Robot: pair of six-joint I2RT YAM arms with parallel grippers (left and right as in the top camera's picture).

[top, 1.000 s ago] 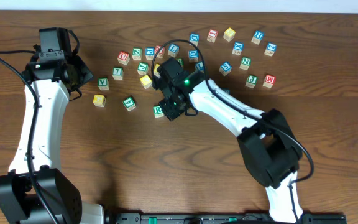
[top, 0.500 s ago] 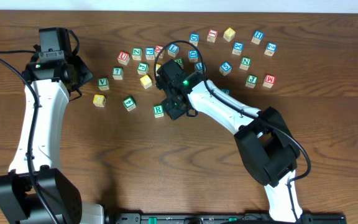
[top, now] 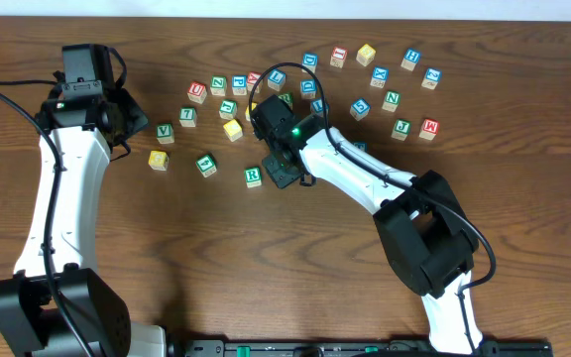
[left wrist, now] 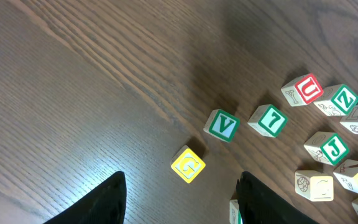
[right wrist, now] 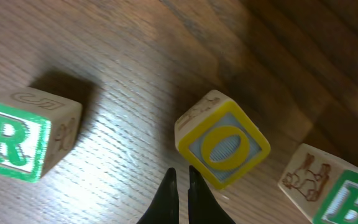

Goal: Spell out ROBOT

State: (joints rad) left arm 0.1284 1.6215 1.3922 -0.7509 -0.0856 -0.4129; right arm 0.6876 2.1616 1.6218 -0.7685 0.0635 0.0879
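Just beside the R cube (right wrist: pixel 14 140), on its right, the right gripper (right wrist: pixel 182 186) hovers with its jaws pressed together, holding nothing. Its tips sit next to a yellow O cube (right wrist: pixel 224 146), and a B cube (right wrist: pixel 337 190) lies beyond that. Well left of the R cube, the left gripper (left wrist: pixel 180 193) has its jaws apart, empty.

Counter (top: pixel 216 258): we see dark brown wood, its fine grain running from left edge to right edge, filling almost the whole overhead view.
Far edge: we make out a pale strip (top: pixel 365 8) beyond it; whether wall or floor, we cannot tell.
Light: we find a soft whitish sheen (left wrist: pixel 135 177) on the wood in both wrist views.
Shadow: we note a darker patch (right wrist: pixel 309 37) in the right wrist view.
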